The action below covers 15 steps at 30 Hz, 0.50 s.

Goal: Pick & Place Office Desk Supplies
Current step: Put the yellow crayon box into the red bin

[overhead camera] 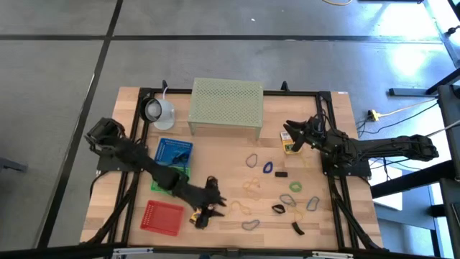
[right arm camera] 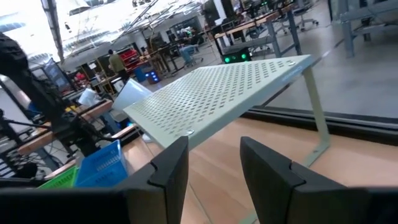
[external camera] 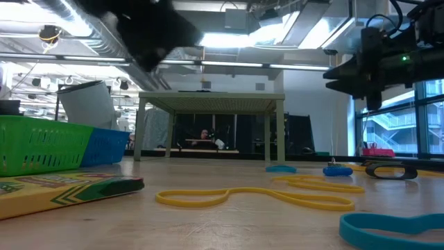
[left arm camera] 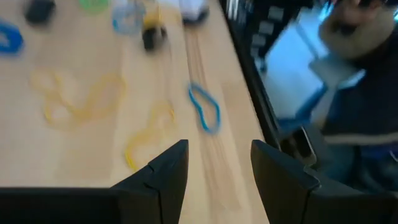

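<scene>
Hovering over the front edge of the table, the left gripper has its fingers parted and nothing between them; its wrist view shows bare wood in the gap, with a yellow loop and a blue loop lying just ahead. A small yellow box sits right beside it at the front edge, next to a red tray. Past that, more loops and black clips are scattered across the middle and right of the table, some close to one another. Farther back, the right gripper waits near the right edge by the second yellow box, fingers parted and empty. At the far edge stand the green mesh stand and a white lamp. The likely trouble is that thin loops lie flat, so closing fingers may skate over one or drag it, or nudge the nearby box.
</scene>
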Each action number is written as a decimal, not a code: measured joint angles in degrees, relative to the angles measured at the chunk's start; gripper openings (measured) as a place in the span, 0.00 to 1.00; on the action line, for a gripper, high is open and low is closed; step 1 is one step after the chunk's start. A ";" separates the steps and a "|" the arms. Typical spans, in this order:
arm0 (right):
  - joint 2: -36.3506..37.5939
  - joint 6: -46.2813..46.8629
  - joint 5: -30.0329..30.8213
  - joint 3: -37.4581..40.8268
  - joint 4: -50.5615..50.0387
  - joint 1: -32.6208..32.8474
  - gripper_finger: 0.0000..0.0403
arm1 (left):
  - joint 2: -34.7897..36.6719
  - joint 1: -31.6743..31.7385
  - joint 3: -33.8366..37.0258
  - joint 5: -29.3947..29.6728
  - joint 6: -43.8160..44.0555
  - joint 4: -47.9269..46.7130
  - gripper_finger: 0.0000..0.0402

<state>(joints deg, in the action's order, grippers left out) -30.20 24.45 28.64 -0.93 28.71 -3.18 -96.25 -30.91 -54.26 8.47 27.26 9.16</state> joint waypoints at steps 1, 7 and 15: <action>0.00 0.11 0.45 0.00 -0.02 0.00 0.36 | 0.00 -1.05 -1.81 -0.07 1.64 -4.85 0.42; 0.00 0.42 0.71 0.00 -0.02 0.00 0.36 | -1.44 -7.12 -12.13 2.65 8.87 -30.89 0.42; 0.00 0.35 1.53 0.00 -1.27 0.02 0.36 | -10.90 -10.06 -19.80 -1.13 11.38 -36.66 0.42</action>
<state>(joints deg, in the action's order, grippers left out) -30.20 24.80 30.17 -0.93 27.44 -3.16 -107.15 -40.97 -74.06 7.34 38.64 -27.50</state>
